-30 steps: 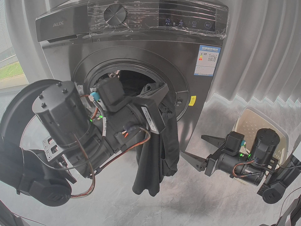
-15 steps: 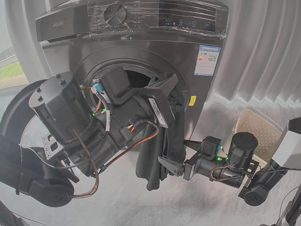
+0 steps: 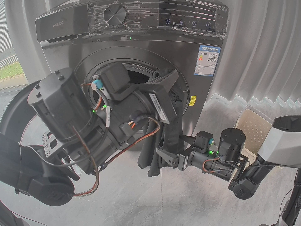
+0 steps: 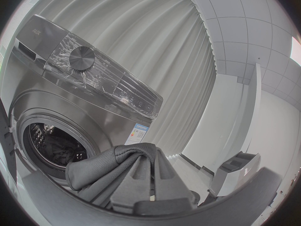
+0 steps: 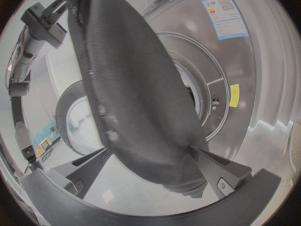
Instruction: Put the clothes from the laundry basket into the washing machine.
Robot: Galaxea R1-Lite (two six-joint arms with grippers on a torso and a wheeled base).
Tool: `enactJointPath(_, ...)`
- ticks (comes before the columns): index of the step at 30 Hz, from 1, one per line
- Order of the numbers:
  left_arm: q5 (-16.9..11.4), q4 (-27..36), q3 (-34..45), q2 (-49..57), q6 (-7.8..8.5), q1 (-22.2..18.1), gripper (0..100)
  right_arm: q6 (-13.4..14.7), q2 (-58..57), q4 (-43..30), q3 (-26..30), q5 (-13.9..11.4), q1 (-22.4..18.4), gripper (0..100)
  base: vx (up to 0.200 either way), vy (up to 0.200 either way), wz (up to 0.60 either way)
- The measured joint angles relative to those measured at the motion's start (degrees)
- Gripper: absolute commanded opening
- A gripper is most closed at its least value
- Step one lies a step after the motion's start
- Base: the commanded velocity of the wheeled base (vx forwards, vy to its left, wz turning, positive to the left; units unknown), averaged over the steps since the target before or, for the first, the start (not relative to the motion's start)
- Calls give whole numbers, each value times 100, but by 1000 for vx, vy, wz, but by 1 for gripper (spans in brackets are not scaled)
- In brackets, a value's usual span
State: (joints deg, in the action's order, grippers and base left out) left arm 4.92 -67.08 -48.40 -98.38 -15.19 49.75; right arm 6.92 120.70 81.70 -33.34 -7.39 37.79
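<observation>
A dark garment [image 3: 166, 135] hangs in front of the grey washing machine [image 3: 131, 47], just at its round drum opening [image 3: 138, 74]. My left gripper [image 3: 166, 79] is shut on the garment's top fold [image 4: 100, 170], level with the opening's right rim. Some dark clothes lie inside the drum [image 4: 59, 151]. My right gripper [image 3: 171, 151] is open at the garment's lower hanging part. In the right wrist view the cloth [image 5: 134, 94] hangs between its two spread fingers [image 5: 219, 170] without being pinched. The beige laundry basket [image 3: 250, 126] stands on the floor at the right.
The machine's door [image 3: 12, 110] is swung open at the far left. Pale curtains [image 3: 260, 47] hang behind and to the right of the machine. Bare grey floor [image 3: 175, 198] lies below the garment.
My right arm has swung left from the basket, and its open fingers now flank the garment's lower part. My left gripper has raised the garment slightly, up and to the right.
</observation>
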Motion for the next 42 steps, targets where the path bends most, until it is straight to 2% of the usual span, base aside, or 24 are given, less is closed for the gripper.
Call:
enactJointPath(8, 13, 6, -48, 12, -5, 17, 0, 2, 358, 2, -445, -7, -135, 100, 0, 0, 0)
enactJointPath(20, 24, -5, -204, 20, -16, 41, 0, 40, 695, 17, -571, 2, -34, 100, 0, 0, 0)
enactJointPath(21, 27, -2, -210, 17, -18, 33, 0, 43, 703, 16, -561, 4, -23, 0, 0, 0, 0)
enactJointPath(29, 24, -6, -243, -35, -20, -173, 0, 161, 669, 71, -336, 26, 228, 0, 0, 0, 0)
enactJointPath(36, 24, -73, -223, -204, -30, -397, 0, 183, 238, 150, 84, 24, 438, 0, 0, 0, 0)
enactJointPath(42, 22, -104, -207, -372, -33, -571, 0, 152, -322, 165, 496, -99, 536, 0, 0, 0, 0)
